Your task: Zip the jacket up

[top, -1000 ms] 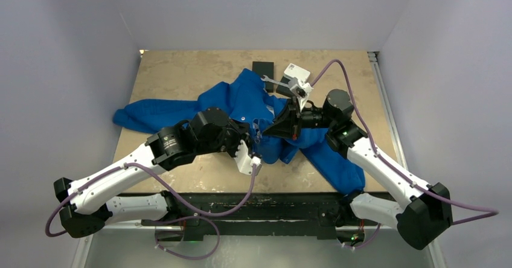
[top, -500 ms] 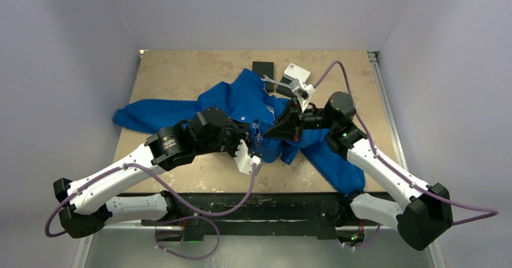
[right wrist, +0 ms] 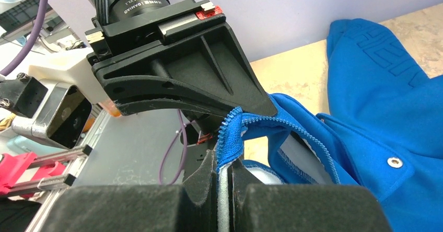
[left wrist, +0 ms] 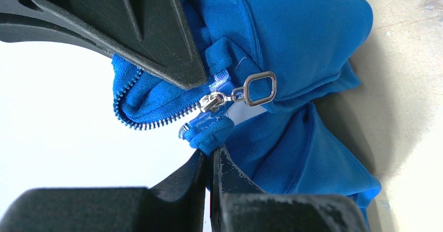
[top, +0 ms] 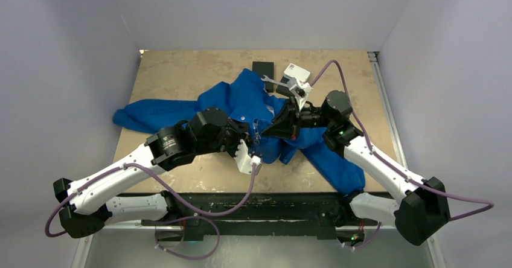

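Note:
The royal-blue jacket [top: 241,99] lies crumpled across the middle of the table. My left gripper [top: 256,138] is shut on the jacket's bottom hem, and its tips [left wrist: 211,156] pinch the fabric just below the silvery zipper slider [left wrist: 211,102] and its ring pull [left wrist: 259,88]. My right gripper [top: 270,133] is shut on the other zipper edge [right wrist: 223,164], with blue fabric and white lining between its pads. The two grippers are nearly tip to tip, and each shows in the other's wrist view. The zipper teeth [left wrist: 156,118] are open.
A black box [top: 263,69], a white box [top: 297,73] and a silver tool [top: 275,82] lie at the back of the tan table [top: 181,75], beside the jacket's collar. One sleeve reaches left [top: 145,114] and another reaches the front right edge [top: 338,168].
My right arm has shifted slightly to the left while keeping its grip. The left arm and the jacket have hardly moved.

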`<state>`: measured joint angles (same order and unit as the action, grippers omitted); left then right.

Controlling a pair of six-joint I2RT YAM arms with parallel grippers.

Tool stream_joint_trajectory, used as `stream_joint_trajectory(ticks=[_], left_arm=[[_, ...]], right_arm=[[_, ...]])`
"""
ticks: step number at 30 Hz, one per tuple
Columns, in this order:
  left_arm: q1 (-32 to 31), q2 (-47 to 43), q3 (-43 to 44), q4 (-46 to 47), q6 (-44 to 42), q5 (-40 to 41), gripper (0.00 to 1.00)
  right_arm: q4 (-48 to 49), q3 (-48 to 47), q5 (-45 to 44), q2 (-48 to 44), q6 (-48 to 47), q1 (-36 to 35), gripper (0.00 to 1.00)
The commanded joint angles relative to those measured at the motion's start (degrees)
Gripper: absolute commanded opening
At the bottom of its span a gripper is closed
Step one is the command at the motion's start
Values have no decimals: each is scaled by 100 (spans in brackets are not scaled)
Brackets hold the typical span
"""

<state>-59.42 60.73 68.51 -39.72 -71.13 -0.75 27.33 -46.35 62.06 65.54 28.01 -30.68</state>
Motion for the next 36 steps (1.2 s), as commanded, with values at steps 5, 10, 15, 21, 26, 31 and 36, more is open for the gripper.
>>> stream_joint_trajectory(ticks=[5, 10, 15, 21, 26, 31, 36], left_arm=[[-48, -145, -64, 368, 38, -43, 0], [-48, -149, -72, 375, 2, -31, 0], [-47, -149, -94, 374, -43, -55, 0], [-57, -140, -92, 303, -166, -83, 0], [-68, -140, -114, 208, -243, -86, 0], [-79, -158, -166, 188, -283, -44, 0], [-84, -169, -193, 240, -253, -15, 0]], right_arm=[[139, -239, -102, 10, -36, 9, 0], [263, -221, -182, 20, 48, 10, 0], [382, -232, -216, 69, 103, 9, 0], [457, -315, -190, 175, 126, 9, 0], [451, -363, -204, 163, 125, 12, 0], [306, -368, -176, 31, 105, 9, 0], [185, -218, -117, -161, 171, 16, 0]])
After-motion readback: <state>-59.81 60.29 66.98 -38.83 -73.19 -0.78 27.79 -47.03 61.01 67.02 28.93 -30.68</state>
